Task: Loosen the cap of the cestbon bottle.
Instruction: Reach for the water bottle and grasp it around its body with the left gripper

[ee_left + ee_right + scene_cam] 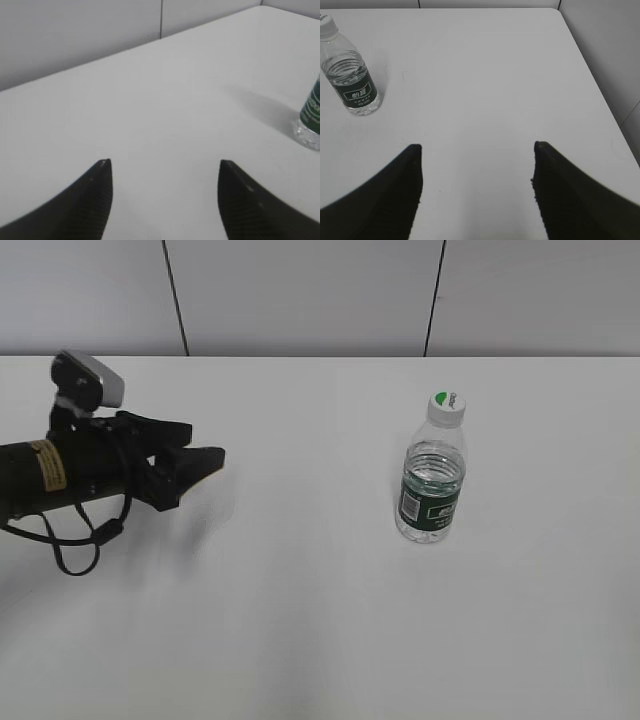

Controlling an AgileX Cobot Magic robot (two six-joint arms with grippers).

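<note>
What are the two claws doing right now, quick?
Left claw: open, holding nothing.
Right claw: open, holding nothing, apart from the cestbon bottle.

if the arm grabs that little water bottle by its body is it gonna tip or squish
The cestbon bottle stands upright, tall for its base, so a sideways nudge could tip it. Its thin clear wall probably flexes under squeeze. It looks mostly full, which should steady it somewhat.

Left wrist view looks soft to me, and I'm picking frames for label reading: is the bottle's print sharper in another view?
Left wrist view: the cestbon bottle is cut off at the edge, blurred, print unreadable. Right wrist view: the label's white print is crispest. Exterior view: the cap is clear, label print tiny.
</note>
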